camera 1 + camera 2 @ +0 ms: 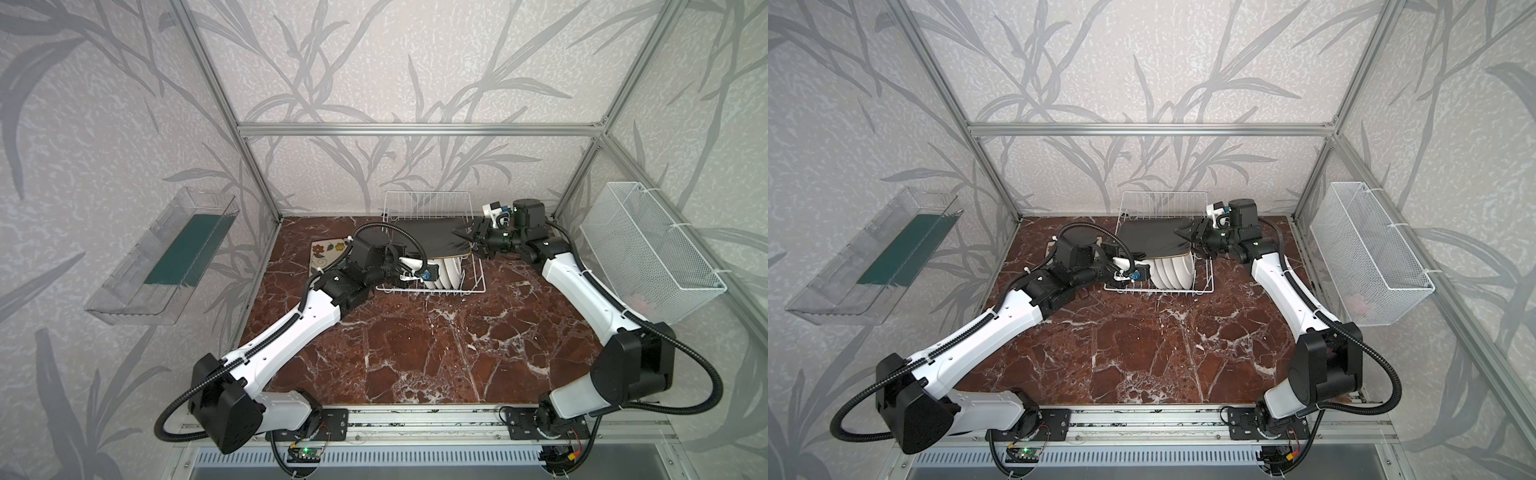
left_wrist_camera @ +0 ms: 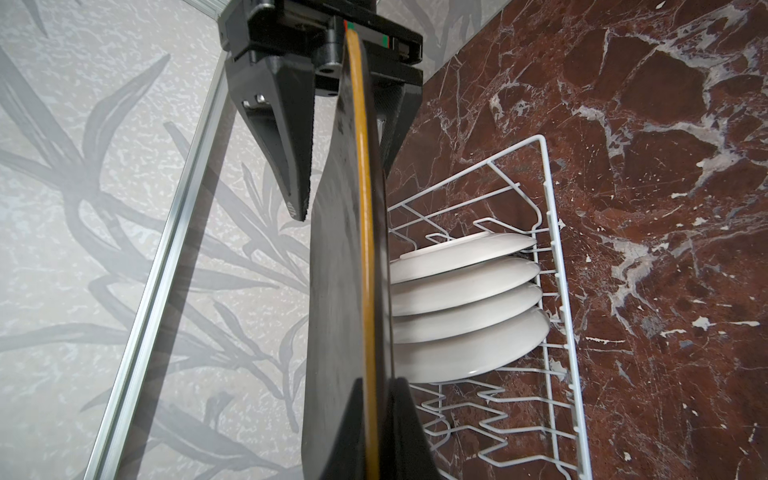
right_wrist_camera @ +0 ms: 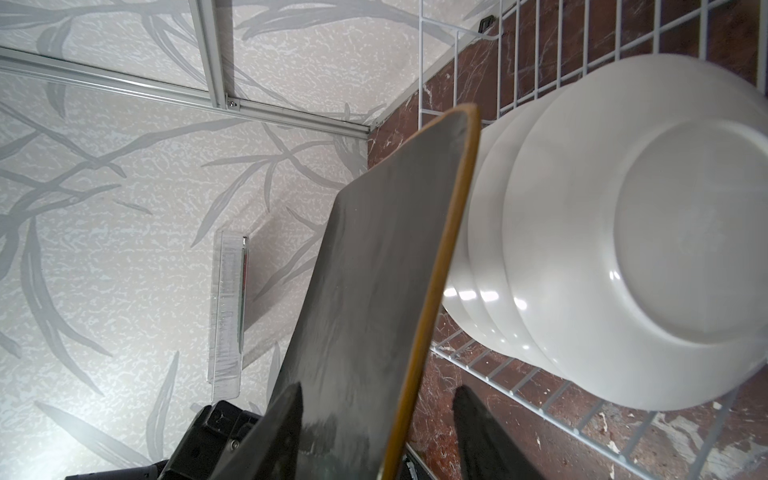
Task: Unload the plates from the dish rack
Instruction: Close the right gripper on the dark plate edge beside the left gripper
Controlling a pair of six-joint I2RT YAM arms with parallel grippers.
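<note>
**Handover half made**

The black-backed plate sat clamped in the left claw. The right claw straddled its opposite rim, jaws apart, above the dish rack. The right likely needed a firm pinch before any release.

Left claw pinched tight; right claw holds its jaws apart.

top views look down from the front; wrist views, close in, share the dish rack.
</note>
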